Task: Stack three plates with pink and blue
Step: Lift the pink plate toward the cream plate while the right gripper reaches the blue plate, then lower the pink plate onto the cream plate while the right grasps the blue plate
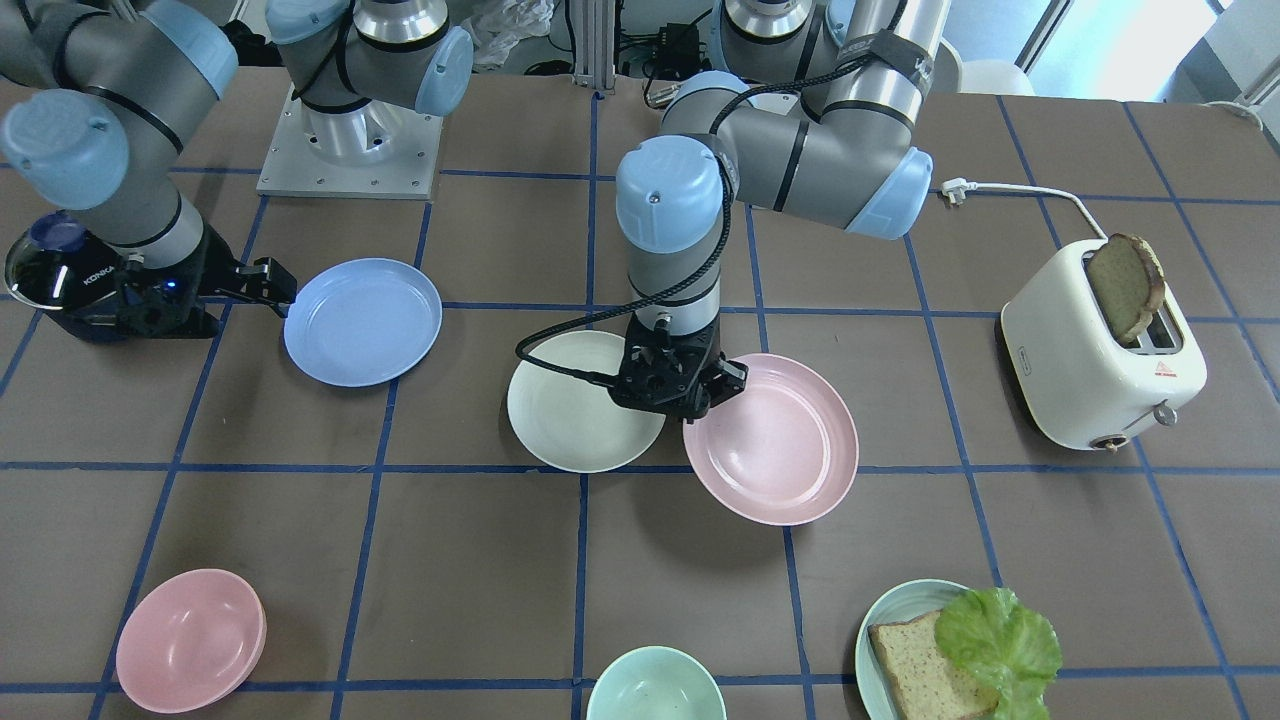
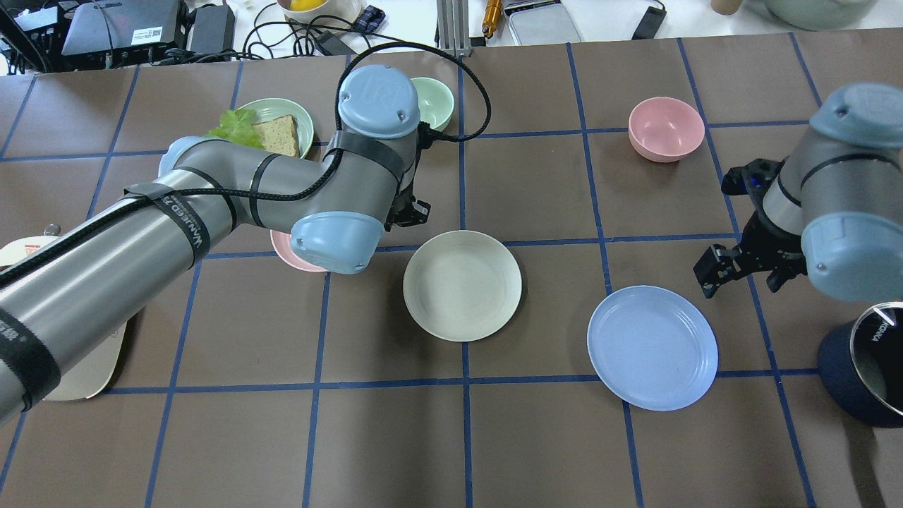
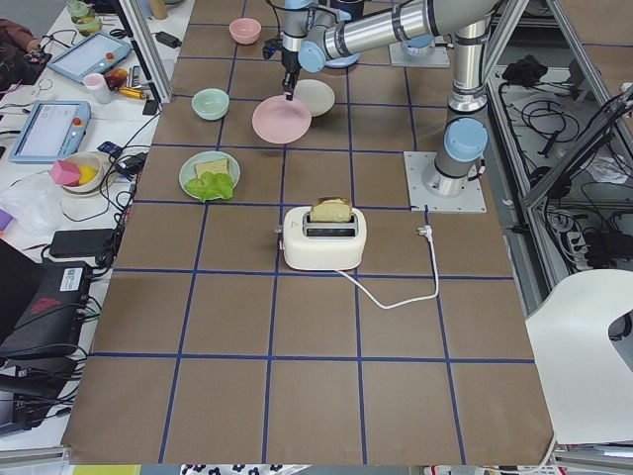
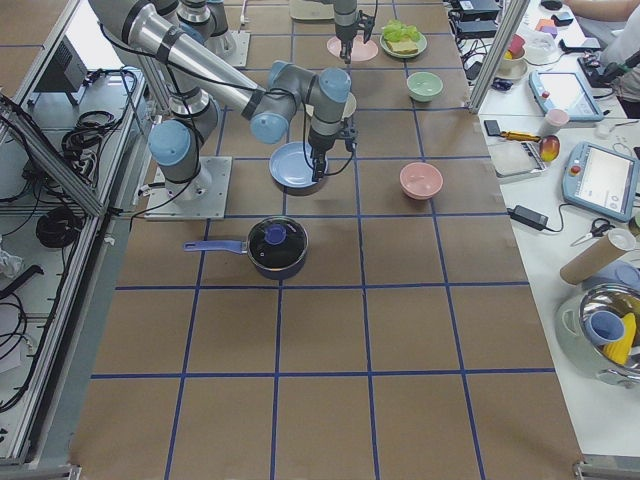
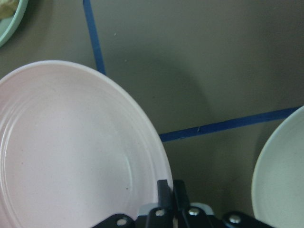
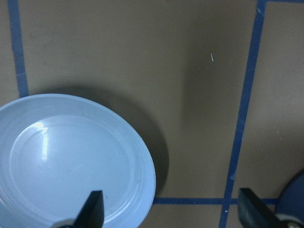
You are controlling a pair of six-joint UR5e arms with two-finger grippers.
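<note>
though nothing is stacked yet, left gripper (image 5: 171,192) jaws pinch the pink plate (image 1: 775,445) beside the white plate (image 1: 570,410); right gripper (image 6: 171,204) jaws gape empty.

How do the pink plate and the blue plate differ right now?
The pink plate is pinched at its rim by the left gripper, which is shut on it. The blue plate is free, with the right gripper open at its edge. The pink plate is close beside the cream plate, while the blue plate lies well apart. They share shape and size: round, shallow, raised rims.
</note>
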